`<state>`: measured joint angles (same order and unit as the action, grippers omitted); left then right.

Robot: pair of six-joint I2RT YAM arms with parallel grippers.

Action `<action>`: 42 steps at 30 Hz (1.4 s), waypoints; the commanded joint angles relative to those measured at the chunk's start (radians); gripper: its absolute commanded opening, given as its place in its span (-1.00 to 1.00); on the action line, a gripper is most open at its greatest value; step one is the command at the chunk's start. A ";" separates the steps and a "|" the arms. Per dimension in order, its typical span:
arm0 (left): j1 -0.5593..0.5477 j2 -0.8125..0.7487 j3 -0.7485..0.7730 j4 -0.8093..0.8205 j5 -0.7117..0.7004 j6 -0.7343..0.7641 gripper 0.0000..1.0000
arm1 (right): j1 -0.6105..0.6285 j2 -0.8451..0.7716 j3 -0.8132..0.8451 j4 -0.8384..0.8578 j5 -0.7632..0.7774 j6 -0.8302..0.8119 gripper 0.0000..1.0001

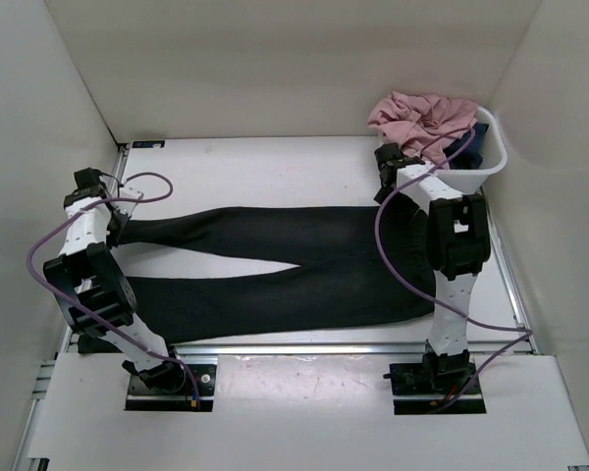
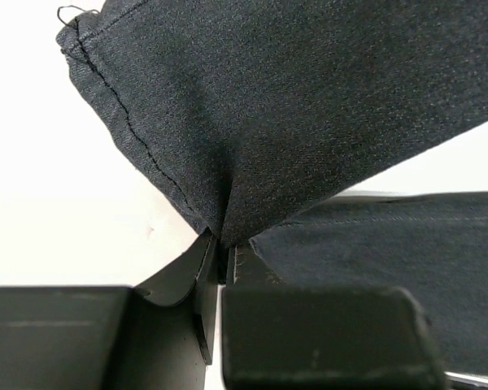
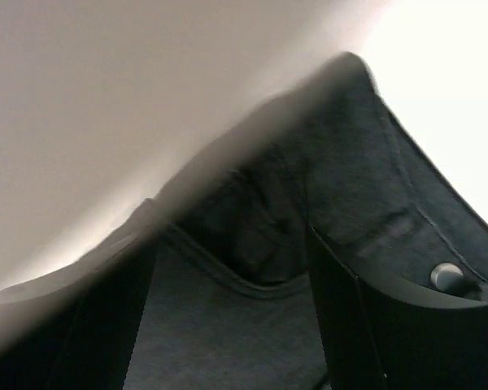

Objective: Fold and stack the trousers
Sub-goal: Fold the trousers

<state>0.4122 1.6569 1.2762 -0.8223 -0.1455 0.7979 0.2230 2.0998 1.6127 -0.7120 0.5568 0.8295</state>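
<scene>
Where the trousers (image 1: 275, 265) lie: flat across mid-frame on the worktop (image 1: 275, 167), legs splayed towards the left, waist at the right.
Left hand (image 2: 224, 244): clamped on the hem edge of the upper leg, cloth tenting up from the pinch.
Right hand (image 3: 228, 244): fingers apart, over the pocket; nothing gripped.
Risk: the thin bite at the hem may slip under a pull. With the waist unheld, the cloth would likely drag and fold askew.
Room: bare worktop towards the top of the frame; basket (image 1: 496, 157) crowds the upper right near the waist; wall (image 1: 39, 147) close at the left.
</scene>
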 commanded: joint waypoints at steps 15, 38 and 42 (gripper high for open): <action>0.030 -0.060 0.000 -0.046 0.030 -0.058 -0.72 | 0.006 0.146 0.080 -0.110 -0.086 -0.061 0.10; 0.083 -0.089 0.100 -0.074 0.078 -0.039 -0.72 | -0.013 -0.012 0.142 -0.087 -0.088 -0.176 -1.00; 0.083 -0.098 0.089 -0.074 0.078 -0.039 -0.72 | -0.013 -0.084 0.044 -0.061 -0.078 -0.136 -1.00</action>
<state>0.4881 1.6257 1.3380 -0.8913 -0.0853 0.7555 0.2245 2.1014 1.6840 -0.7753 0.4133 0.6769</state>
